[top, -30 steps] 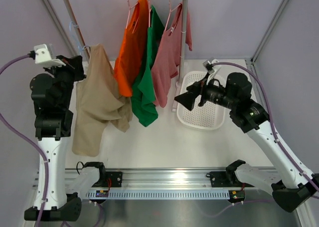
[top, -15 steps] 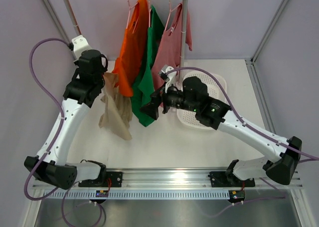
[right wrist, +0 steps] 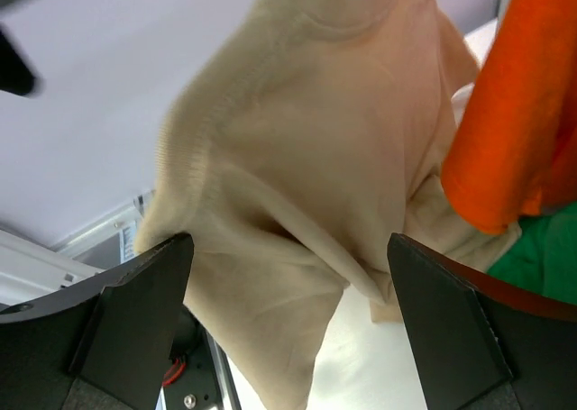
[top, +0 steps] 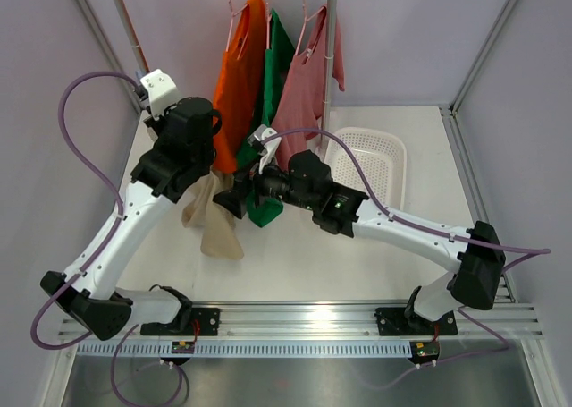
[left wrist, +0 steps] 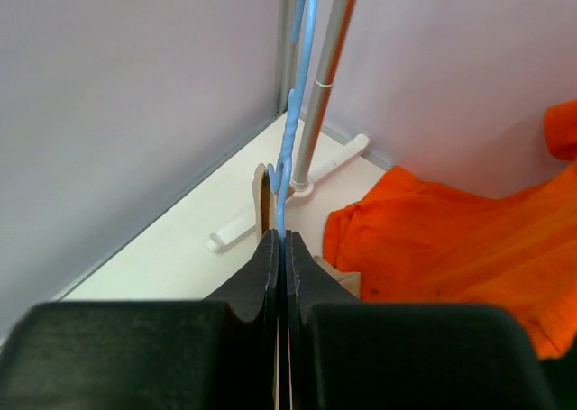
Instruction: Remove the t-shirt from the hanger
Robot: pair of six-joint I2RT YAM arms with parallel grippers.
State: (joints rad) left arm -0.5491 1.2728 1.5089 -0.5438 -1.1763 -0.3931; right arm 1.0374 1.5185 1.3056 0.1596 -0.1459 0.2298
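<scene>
The beige t-shirt (top: 213, 221) hangs from a light blue hanger (left wrist: 293, 113), drooping below my left gripper (top: 202, 170). My left gripper (left wrist: 281, 248) is shut on the blue hanger's wire, holding it clear of the rail. My right gripper (top: 234, 197) is open and right beside the shirt. In the right wrist view the beige shirt (right wrist: 297, 185) fills the space between my wide-open fingers (right wrist: 140, 315), with my right gripper (right wrist: 288, 275) around its bunched folds.
An orange shirt (top: 239, 80), a green shirt (top: 273, 94) and a pink top (top: 304, 89) hang on the rack (top: 331, 31) at the back. A white basket (top: 375, 161) lies at the right. The rack's left pole (left wrist: 326, 77) stands close.
My left arm has swung the hanger and beige shirt right and toward the centre. My right arm has reached left from the basket to the shirt.
</scene>
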